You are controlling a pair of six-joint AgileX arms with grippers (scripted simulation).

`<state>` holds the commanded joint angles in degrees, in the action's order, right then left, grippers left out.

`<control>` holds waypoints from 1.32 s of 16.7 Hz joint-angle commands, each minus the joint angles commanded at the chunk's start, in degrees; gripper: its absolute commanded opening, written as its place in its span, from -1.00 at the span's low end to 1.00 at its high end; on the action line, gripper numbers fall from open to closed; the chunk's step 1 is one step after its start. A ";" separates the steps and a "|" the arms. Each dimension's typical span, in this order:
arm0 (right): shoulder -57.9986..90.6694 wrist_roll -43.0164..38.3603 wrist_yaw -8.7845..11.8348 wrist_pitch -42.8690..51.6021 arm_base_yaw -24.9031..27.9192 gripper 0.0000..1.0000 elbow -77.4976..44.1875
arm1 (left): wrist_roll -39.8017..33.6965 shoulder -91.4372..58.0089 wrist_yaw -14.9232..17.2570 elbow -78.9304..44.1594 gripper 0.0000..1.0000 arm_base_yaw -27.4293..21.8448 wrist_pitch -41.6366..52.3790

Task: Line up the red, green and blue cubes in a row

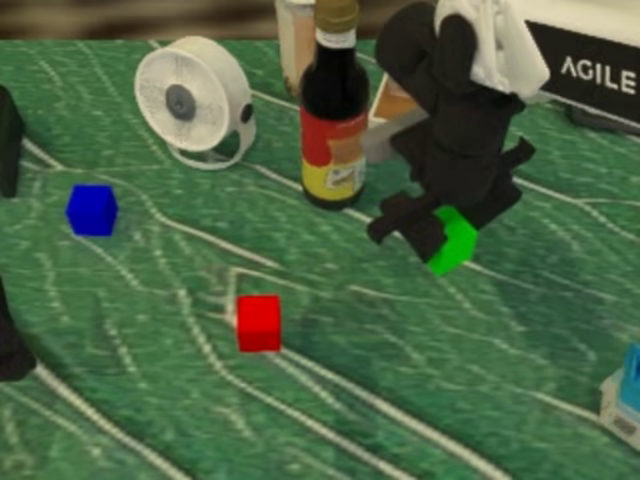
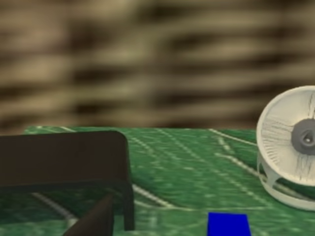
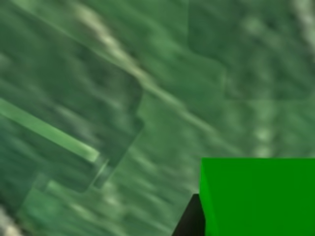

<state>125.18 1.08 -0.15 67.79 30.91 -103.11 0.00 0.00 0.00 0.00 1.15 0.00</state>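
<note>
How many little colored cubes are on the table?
3: blue cube at the left, red cube in the middle, green cube at the right, gripped by the right claw.

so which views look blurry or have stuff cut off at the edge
Top view: cubes crisp, each with a faint shadow; the carton is cut by the frame edge. Left wrist view: backdrop beyond the table is smeared into soft bands, and the blue cube is cropped. Right wrist view: the tabletop is blurred, the green cube is sharp but cropped, held in the right end effector.
</note>
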 joint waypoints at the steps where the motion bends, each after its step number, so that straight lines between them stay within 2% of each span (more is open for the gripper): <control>1: 0.39 -3.65 -0.05 0.55 1.11 -1.00 -0.79 | 0.00 0.00 0.00 0.00 1.00 0.00 0.00; 8: 2.69 -34.05 -0.32 4.58 9.63 -1.00 -5.89 | 0.00 0.00 0.00 0.00 1.00 0.00 0.00; 11: 2.55 -42.71 -0.48 5.28 12.30 -1.00 -7.37 | 0.00 0.00 0.00 0.00 1.00 0.00 0.00; 14: 2.28 -45.92 -0.59 5.43 13.44 -1.00 -8.00 | 0.00 0.00 0.00 0.00 1.00 0.00 0.00; 19: 2.37 -45.90 -0.50 5.15 13.20 -1.00 -7.66 | 0.00 0.00 0.00 0.00 1.00 0.00 0.00; 22: 3.05 -45.92 -0.55 1.00 13.30 -1.00 -4.30 | 0.00 0.00 0.00 0.00 1.00 0.00 0.00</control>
<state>128.23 -44.84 -0.71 68.79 44.21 -107.41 0.00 0.00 0.00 0.00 1.15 0.00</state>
